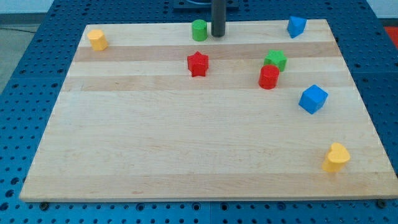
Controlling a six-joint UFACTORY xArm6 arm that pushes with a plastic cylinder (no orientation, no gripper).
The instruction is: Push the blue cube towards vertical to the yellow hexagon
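Observation:
The blue cube (313, 99) lies on the wooden board (186, 155) at the view's right, about mid-height. The yellow hexagon (97, 40) sits at the top left corner of the board. My tip (218, 35) is at the view's top centre, just right of a green cylinder (199, 30). It is far from the blue cube, up and to the left of it, and well right of the yellow hexagon. It touches neither of them.
A red star (198, 63) lies below the tip. A green block (275, 60) and a red cylinder (269, 77) sit close together left of and above the blue cube. Another blue block (296, 26) is at the top right. A yellow heart (336, 157) is at the bottom right.

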